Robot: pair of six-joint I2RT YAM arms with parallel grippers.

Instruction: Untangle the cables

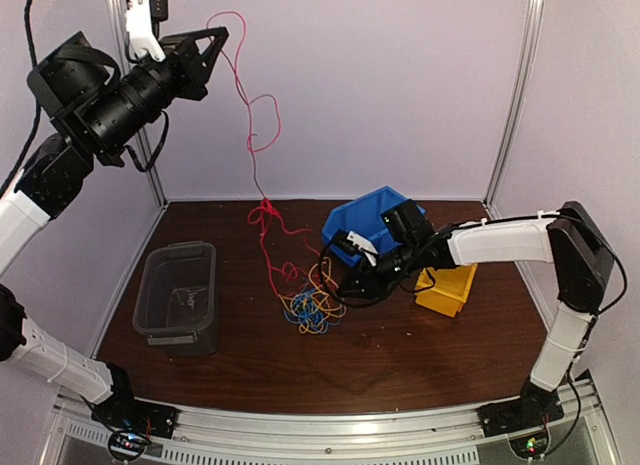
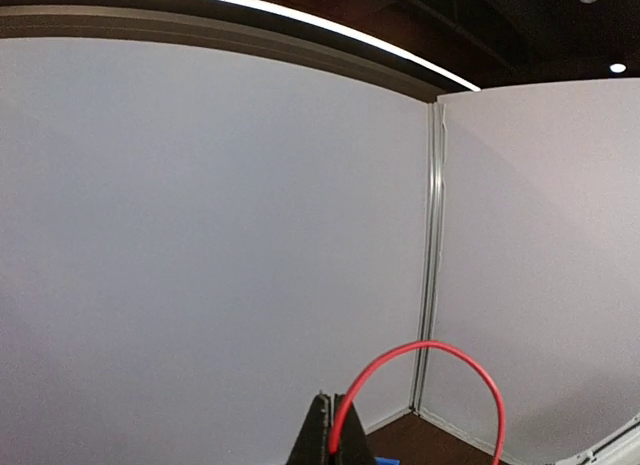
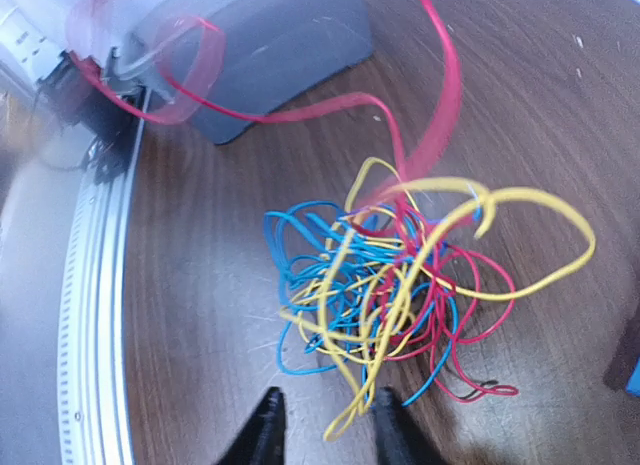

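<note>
up high at far left, my left pincer [image 1: 221, 34] pinched the red cable [image 1: 243, 88]; my right pincer [image 3: 326, 433] stood slightly parted by the tangled cables [image 3: 385, 285].

Red, blue and yellow over dark wood

My left hand [image 1: 220, 35] is black, and the red cable [image 1: 250, 115] is a bright scarlet against the pale lilac-white wall [image 1: 400, 85]. The desk [image 1: 400, 355] is dark brown with a fine wood grain. The cables [image 3: 400, 295] mix sky blue, yellow-orange and red strands. One bin [image 1: 178, 295] is smoky translucent grey, another bin [image 1: 365, 220] bright blue, a third bin [image 1: 448, 290] yellow. My right hand [image 3: 325, 430] is black, its forearm [image 1: 500, 243] white.
</note>
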